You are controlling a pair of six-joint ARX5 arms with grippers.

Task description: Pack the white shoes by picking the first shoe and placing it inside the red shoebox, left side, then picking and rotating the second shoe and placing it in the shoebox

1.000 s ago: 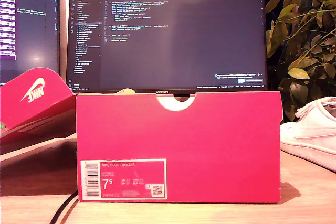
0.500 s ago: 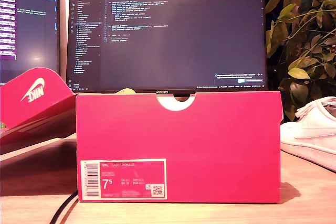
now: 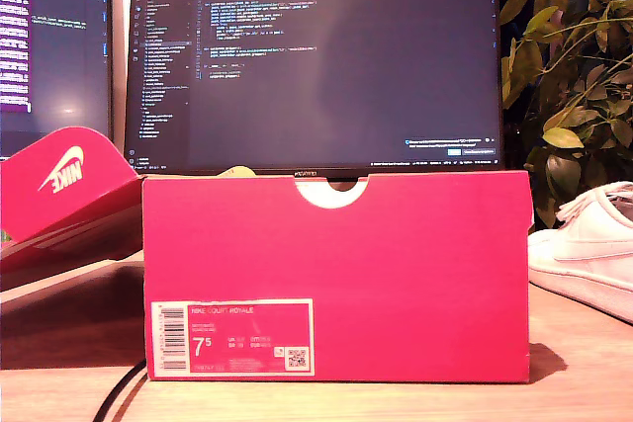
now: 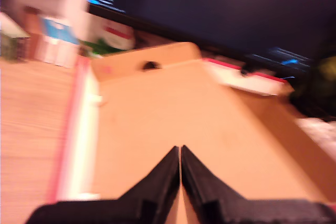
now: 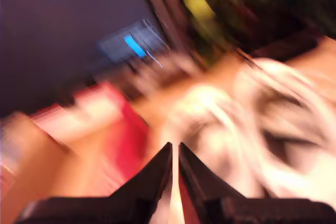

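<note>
The red shoebox (image 3: 336, 244) stands in the middle of the exterior view, label side facing the camera and notch in its top edge. One white shoe (image 3: 593, 244) lies on the table at the exterior view's right edge. Neither gripper shows in that view. In the blurred first wrist view my first gripper (image 4: 180, 153) is shut and empty above the shoebox's bare brown inside (image 4: 173, 114). The second wrist view is heavily blurred. There my second gripper (image 5: 175, 150) is shut and empty, with the white shoes (image 5: 252, 129) just beyond its tips and the red shoebox (image 5: 126, 135) beside them.
The red lid (image 3: 64, 185) with a white swoosh leans at the exterior view's left. A large monitor (image 3: 316, 66) stands behind the box and a leafy plant (image 3: 574, 66) behind the shoe. A dark cable (image 3: 119, 397) runs across the wooden table at the front.
Nothing has moved in the exterior view; only the text on the monitor at that view's left has scrolled.
</note>
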